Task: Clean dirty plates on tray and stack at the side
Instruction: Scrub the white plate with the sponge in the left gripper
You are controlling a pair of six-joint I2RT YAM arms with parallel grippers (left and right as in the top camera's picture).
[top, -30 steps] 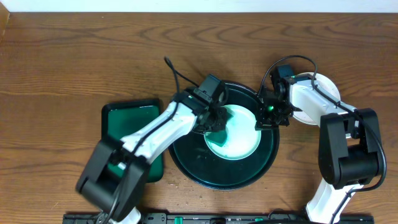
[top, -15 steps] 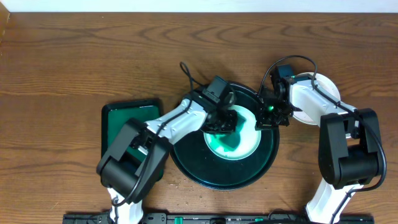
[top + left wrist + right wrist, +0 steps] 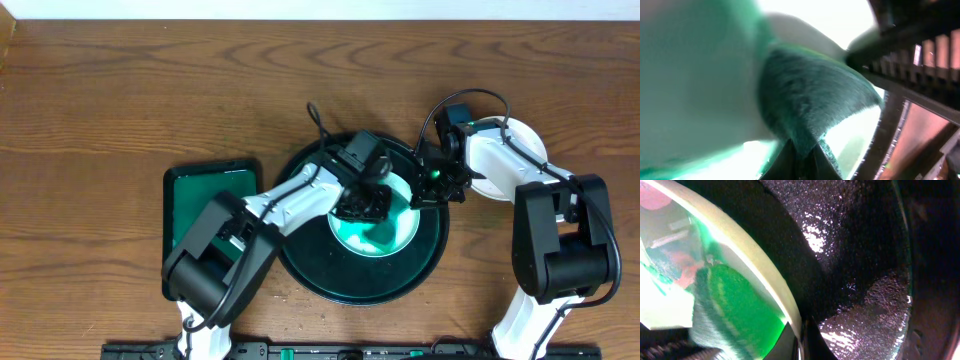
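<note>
One plate (image 3: pixel 398 234) lies in the round dark tray (image 3: pixel 300 262), its face covered with a teal-green smear. My left gripper (image 3: pixel 362 205) is down on the plate's left half, shut on a teal cloth (image 3: pixel 810 100) that presses against the pale plate (image 3: pixel 700 75). The left fingertips (image 3: pixel 802 161) pinch the cloth's bunched end. My right gripper (image 3: pixel 428 188) is at the plate's right edge. In the right wrist view it (image 3: pixel 799 342) is shut on the cream rim of the plate (image 3: pixel 755 265), over the wet black tray (image 3: pixel 840 245).
A second white plate (image 3: pixel 526 148) lies on the table to the right of the tray, partly under the right arm. A smaller rectangular green tray (image 3: pixel 205 215) sits to the left, under the left arm. Cables arc above both wrists.
My left gripper has slid the cloth rightward across the plate, and its arm has swung further over the tray. The right gripper has stayed on the rim.
</note>
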